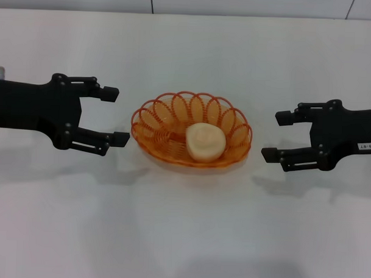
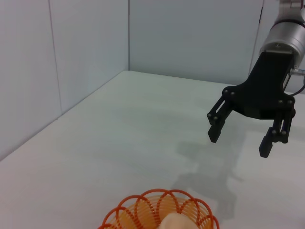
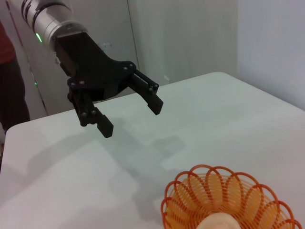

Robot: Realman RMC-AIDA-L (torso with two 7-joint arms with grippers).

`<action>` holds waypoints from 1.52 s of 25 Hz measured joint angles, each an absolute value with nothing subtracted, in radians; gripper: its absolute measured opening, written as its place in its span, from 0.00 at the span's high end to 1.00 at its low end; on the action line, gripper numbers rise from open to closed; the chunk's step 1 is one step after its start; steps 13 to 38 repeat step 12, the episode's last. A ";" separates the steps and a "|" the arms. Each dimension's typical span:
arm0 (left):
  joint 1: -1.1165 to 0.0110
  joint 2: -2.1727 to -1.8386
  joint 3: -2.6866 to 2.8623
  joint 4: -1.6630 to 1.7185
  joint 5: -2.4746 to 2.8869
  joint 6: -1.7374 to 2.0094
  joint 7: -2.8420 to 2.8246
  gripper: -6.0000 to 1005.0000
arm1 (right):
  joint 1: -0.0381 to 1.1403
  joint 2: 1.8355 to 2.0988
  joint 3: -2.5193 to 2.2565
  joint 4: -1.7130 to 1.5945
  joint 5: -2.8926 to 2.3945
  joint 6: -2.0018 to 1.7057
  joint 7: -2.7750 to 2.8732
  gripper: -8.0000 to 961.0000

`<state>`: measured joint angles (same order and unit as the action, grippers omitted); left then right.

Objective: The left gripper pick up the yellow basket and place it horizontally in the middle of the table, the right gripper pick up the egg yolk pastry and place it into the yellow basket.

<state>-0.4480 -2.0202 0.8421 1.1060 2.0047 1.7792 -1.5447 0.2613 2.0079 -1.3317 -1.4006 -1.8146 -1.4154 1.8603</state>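
Observation:
The yellow basket (image 1: 168, 123), orange-amber with a looped rim, lies lengthwise in the middle of the table (image 1: 188, 224). The egg yolk pastry (image 1: 205, 141) sits inside it, toward its right end. My left gripper (image 1: 116, 116) is open and empty just left of the basket, apart from it. My right gripper (image 1: 277, 136) is open and empty just right of the basket. The left wrist view shows the basket's rim (image 2: 143, 200), the pastry's top (image 2: 178, 222) and the right gripper (image 2: 240, 136). The right wrist view shows the basket (image 3: 224, 191) and the left gripper (image 3: 131, 117).
A pale wall (image 1: 190, 2) runs along the table's far edge. Grey panel walls (image 2: 71, 62) stand beside the table. A person in red (image 3: 7, 45) stands beyond the table's edge behind the left arm.

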 joint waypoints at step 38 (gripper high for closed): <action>-0.448 -2.022 0.842 1.106 2.005 1.779 -1.545 0.12 | 0.262 2.008 -1.330 -1.398 -1.815 -1.414 1.859 0.19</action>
